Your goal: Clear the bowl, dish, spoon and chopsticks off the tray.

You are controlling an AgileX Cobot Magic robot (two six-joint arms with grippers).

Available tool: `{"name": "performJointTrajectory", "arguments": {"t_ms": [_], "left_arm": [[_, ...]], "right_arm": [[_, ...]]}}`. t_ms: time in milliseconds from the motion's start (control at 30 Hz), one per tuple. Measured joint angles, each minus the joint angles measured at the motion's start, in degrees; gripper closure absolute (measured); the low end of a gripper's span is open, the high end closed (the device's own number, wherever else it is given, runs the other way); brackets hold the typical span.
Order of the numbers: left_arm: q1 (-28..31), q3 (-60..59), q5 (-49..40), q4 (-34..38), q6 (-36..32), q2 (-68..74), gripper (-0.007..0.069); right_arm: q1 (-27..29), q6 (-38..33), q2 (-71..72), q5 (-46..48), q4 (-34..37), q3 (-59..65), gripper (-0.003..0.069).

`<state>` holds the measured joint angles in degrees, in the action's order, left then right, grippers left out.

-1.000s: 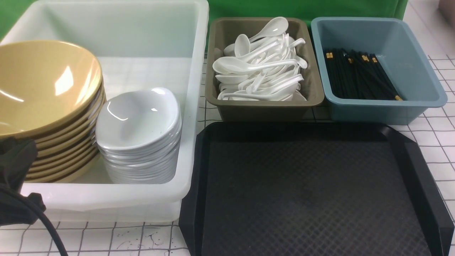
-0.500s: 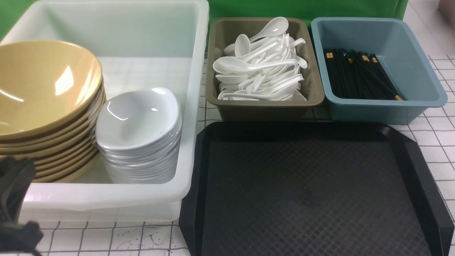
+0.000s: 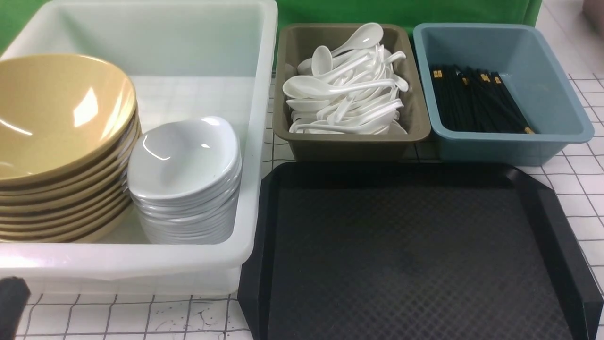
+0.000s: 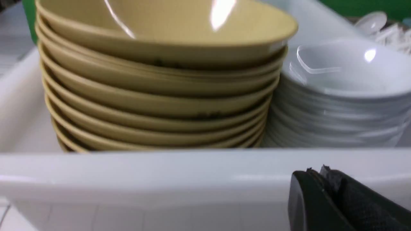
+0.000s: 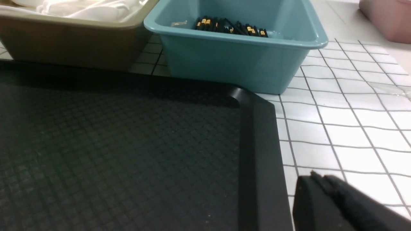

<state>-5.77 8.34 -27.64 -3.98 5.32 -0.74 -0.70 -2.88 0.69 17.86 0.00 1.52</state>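
Since the earlier front frame our left claw [image 3: 10,302] has dropped back from the yellow stack to the near corner of the worktop [image 3: 141,316]; nothing else has shifted. It is closed and empty, just outside the white tub's [image 4: 128,173] near wall.

Beyond that wall, straight ahead of it, sits the bowl [image 4: 160,29] atop its stack, with the white dishes [image 4: 346,70] beside. Our right claw [image 5: 324,199] is closed on nothing too, just off the tray's [image 5: 257,144] right rim.

The tray is bare; the spoons [image 3: 344,94] and chopsticks [image 3: 476,99] lie in tubs beyond it, so we judge the clearing done.

We judge the bowl light, stiff and slippery with gloss: pinch the rim. Chopsticks, thin and prone to roll, want a mid-length grip.
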Motion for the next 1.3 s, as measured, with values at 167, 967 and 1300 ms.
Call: {"name": "performJointTrajectory", "arguments": {"t_ms": [167, 967, 1300], "left_arm": [[0.8, -3.4, 0.4, 1.7, -2.4, 0.0, 0.0637], [0.8, -9.6, 8.2, 6.1, -2.6, 0.0, 0.0637], [0.8, -9.6, 8.4, 6.1, -2.6, 0.0, 0.0637]], "right_arm": [[0.0, 0.1, 0.0, 0.0, 0.0, 0.0, 0.0585], [0.0, 0.1, 0.0, 0.0, 0.0, 0.0, 0.0570], [0.0, 0.1, 0.0, 0.0, 0.0, 0.0, 0.0559]]}}
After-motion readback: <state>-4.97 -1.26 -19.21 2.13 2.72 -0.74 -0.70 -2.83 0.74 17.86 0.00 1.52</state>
